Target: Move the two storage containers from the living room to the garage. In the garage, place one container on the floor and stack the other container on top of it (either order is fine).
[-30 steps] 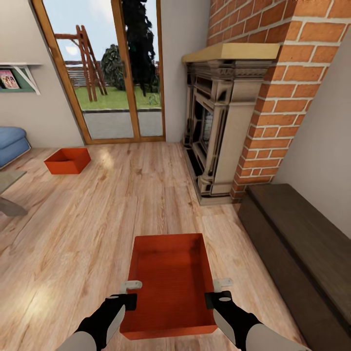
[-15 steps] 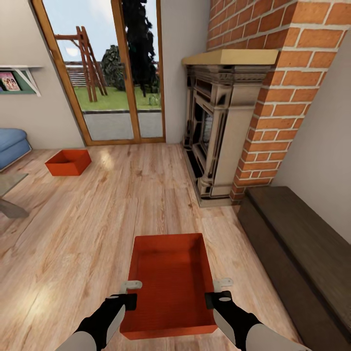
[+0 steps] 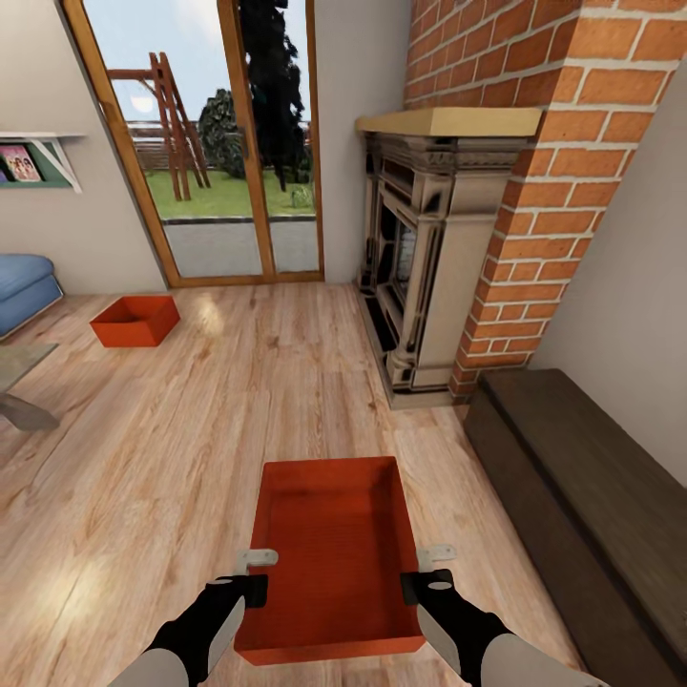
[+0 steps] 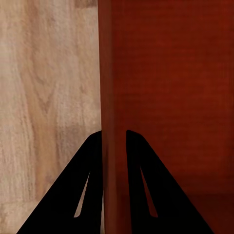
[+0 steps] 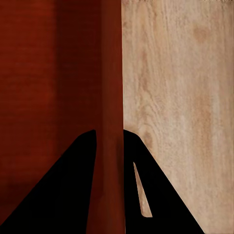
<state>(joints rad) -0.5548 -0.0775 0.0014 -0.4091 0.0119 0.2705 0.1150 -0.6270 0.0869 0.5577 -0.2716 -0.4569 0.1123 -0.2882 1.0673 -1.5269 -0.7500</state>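
Bin (image 3: 334, 558) sits at 6 o'clock in the head view, its long walls pinched by the left gripper (image 3: 256, 570) and right gripper (image 3: 429, 565); a second bin (image 3: 135, 320) lies at 10 o'clock on the planks (image 3: 239, 410).

Left wrist view: the fingers (image 4: 92, 161) straddle the thin wall (image 4: 113, 97), closed on it.

Right wrist view: the same hold. The bin looks stiff, light and smooth, so mid-wall grips suit it.
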